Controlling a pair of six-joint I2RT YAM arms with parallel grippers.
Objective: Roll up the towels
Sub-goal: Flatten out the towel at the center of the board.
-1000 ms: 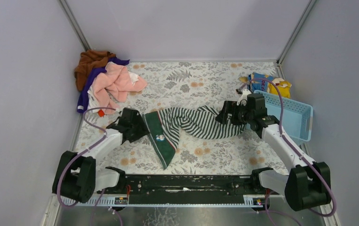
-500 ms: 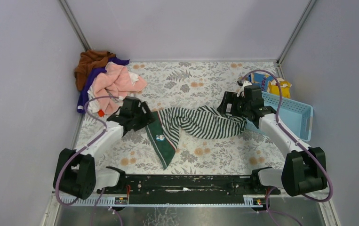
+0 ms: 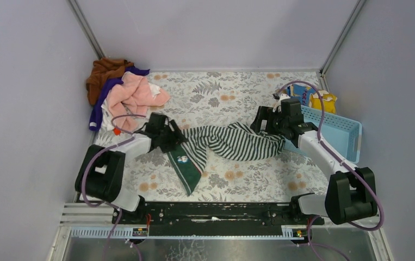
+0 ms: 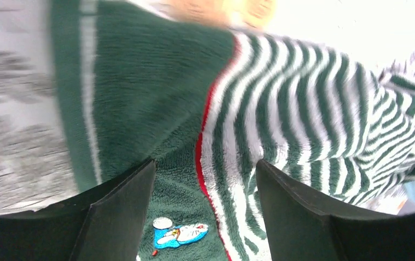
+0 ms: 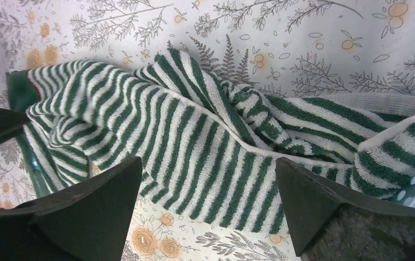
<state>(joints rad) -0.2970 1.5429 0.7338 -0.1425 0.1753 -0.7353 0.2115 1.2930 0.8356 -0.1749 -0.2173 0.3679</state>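
Note:
A green-and-white striped towel (image 3: 232, 142) with a solid green end and a small cartoon patch lies crumpled across the middle of the table. It fills the left wrist view (image 4: 281, 109) and the right wrist view (image 5: 194, 141). My left gripper (image 3: 177, 139) is open, low over the towel's green end, with its fingers either side of the red seam. My right gripper (image 3: 260, 126) is open just above the towel's right end, which lies against the basket. Neither holds anything.
A heap of pink, purple and brown towels (image 3: 122, 89) sits in the far left corner. A light blue basket (image 3: 338, 133) stands at the right edge, with colourful packets (image 3: 316, 98) behind it. Grey walls close in both sides.
My left gripper has moved right and forward onto the towel's green end. My right gripper has shifted slightly forward at the right end. The towel has barely moved.

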